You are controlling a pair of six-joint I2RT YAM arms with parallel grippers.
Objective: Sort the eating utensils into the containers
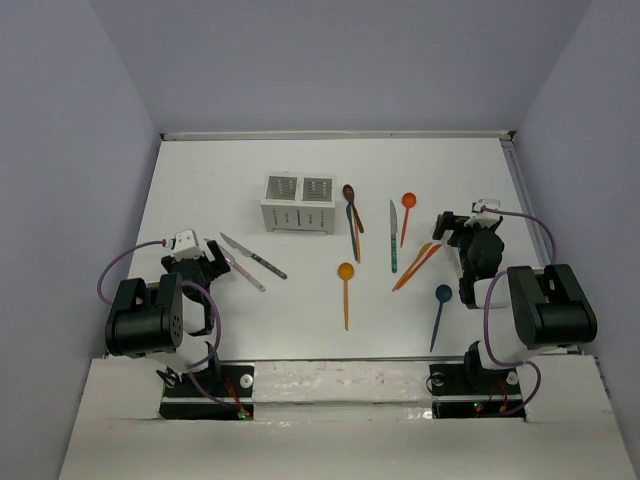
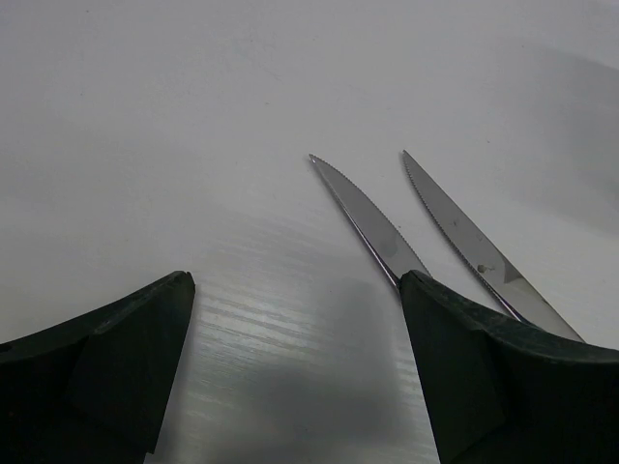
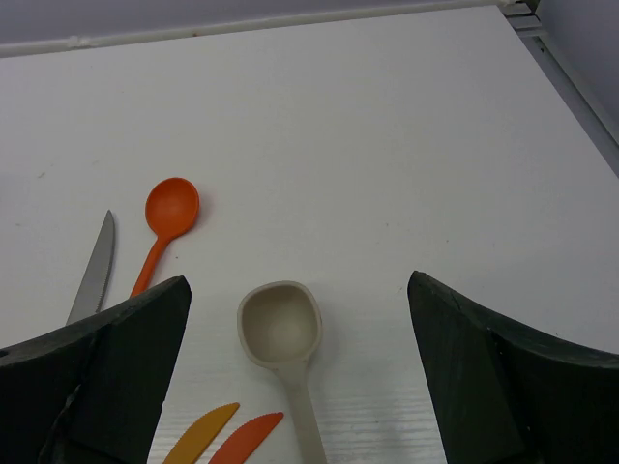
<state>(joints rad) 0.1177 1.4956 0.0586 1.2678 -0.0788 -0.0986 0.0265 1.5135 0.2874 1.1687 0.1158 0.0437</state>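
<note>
The left gripper gapes wide with nothing in it near the left edge of the table, two serrated knives just beside its right finger. The right gripper, equally wide and empty, straddles a pale spoon near the right edge. The caddy stands toward the far edge, loose utensils around mid-table
</note>
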